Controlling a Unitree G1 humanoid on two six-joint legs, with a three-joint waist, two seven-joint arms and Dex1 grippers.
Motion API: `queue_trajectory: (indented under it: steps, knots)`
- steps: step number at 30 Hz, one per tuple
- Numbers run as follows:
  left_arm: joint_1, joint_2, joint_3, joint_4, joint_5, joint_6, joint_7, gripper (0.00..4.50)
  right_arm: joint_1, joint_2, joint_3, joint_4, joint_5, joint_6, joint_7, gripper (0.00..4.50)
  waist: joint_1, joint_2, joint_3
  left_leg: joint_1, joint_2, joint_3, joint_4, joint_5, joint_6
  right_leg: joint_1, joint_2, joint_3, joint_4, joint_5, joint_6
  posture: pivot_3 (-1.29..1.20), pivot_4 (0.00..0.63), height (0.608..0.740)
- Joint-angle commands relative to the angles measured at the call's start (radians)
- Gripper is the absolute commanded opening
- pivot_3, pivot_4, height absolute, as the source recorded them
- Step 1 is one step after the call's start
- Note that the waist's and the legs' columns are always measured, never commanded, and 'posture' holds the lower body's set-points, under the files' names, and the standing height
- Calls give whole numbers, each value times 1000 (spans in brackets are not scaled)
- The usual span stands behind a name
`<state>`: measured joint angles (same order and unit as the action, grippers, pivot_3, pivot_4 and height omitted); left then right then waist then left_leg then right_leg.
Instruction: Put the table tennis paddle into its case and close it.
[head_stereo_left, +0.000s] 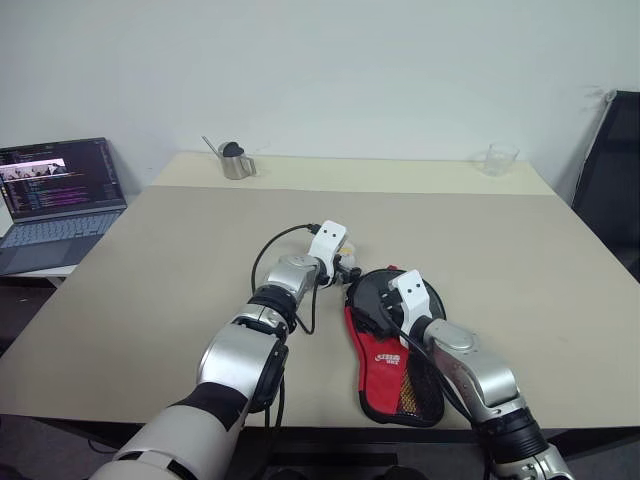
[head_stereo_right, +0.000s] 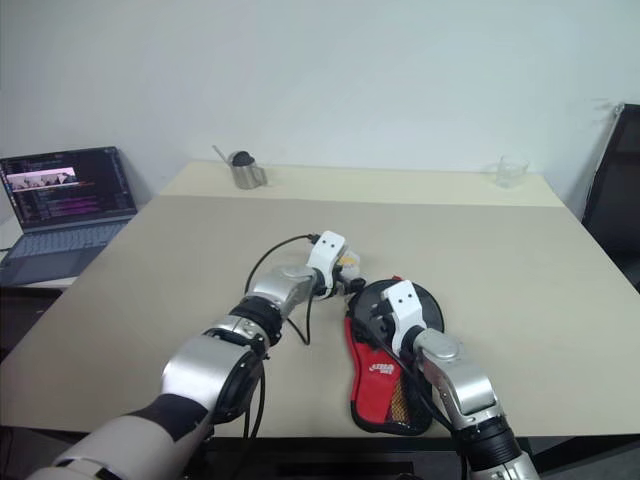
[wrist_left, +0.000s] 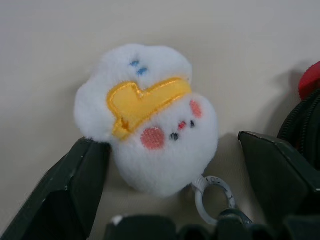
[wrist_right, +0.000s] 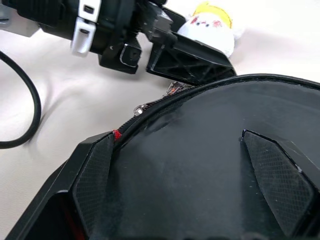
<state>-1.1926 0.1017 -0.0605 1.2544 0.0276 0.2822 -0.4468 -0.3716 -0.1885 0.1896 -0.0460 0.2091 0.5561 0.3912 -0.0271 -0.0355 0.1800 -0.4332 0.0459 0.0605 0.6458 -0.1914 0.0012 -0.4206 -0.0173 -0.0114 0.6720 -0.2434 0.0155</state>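
Straddling the plush charm (wrist_left: 150, 120) with both grippers' fingers released, the left gripper (head_stereo_left: 349, 268) could clamp fluff, missing the case (head_stereo_left: 390, 345) zipper.

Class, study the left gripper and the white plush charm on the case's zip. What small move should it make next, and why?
Probably close the left gripper on the plush charm. Its fingers stand open on either side of the charm, which lies on the table clipped by a ring to the case. Gripping it would give a pull for the zip. The right gripper, open, rests over the case's round end.
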Motion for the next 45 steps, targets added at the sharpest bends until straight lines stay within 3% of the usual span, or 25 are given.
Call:
queue_trajectory:
  steps: [1,10,16,20,30,38,45]
  knots:
    - [-56,-11,9,14,17,-38,19,3166,12,2,-5,-36,-5,10,-2,4500,0,0,0,0,0,0,0,0,0,0,0,0,0,0,0,0,150,740]
    - [-114,-20,-7,59,80,-96,67,81,12,-6,-11,-59,-9,30,-13,4500,0,0,0,0,0,0,0,0,0,0,0,0,0,0,0,0,150,740]
    - [-145,-47,-37,82,142,-136,102,18,11,-8,-10,-66,-12,41,-10,4500,0,0,0,0,0,0,0,0,0,-1,0,0,0,0,0,0,150,740]
    - [-163,-102,6,92,118,-119,127,18,20,-8,-3,-81,-13,57,-7,4500,0,0,0,0,0,0,0,0,0,-1,0,0,0,0,0,0,150,740]
    - [-175,-197,-58,110,223,-155,209,18,56,1,15,-145,-14,109,-17,4500,0,0,0,0,-1,0,0,0,0,-1,0,0,0,0,0,0,150,740]
    - [-178,-221,-80,118,283,-171,281,18,94,12,33,-209,-13,151,-41,4500,1,0,0,0,0,0,-1,0,0,-1,-1,0,-1,0,0,0,150,740]
    - [-193,-211,-79,122,324,-189,438,18,135,21,41,-258,-10,185,-60,4500,1,0,0,0,0,0,-1,0,0,-1,-1,0,-1,0,0,0,150,740]
